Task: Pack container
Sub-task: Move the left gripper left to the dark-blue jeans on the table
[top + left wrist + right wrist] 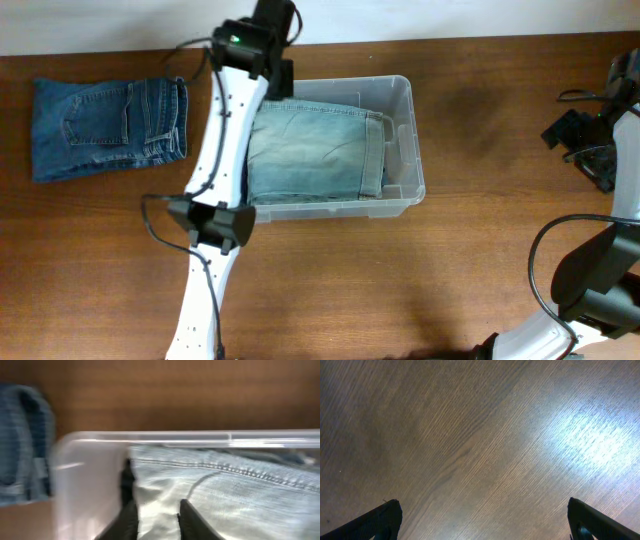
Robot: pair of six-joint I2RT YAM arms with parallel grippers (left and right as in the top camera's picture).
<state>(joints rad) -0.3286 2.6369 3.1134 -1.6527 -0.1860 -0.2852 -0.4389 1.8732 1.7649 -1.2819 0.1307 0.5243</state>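
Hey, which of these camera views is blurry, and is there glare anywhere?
Left wrist: blurred, the container rim and jeans smeared sideways. Right wrist: sharp wood grain, a bright glare patch on the table. Overhead: sharp, evenly lit.

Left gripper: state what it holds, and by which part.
The left gripper is above the light blue jeans inside the container. Whether it actually grips them, and by which part, cannot be told.

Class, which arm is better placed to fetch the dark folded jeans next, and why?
Left: the left fingers sit at the container end nearest the dark jeans; the right fingers hang far off.
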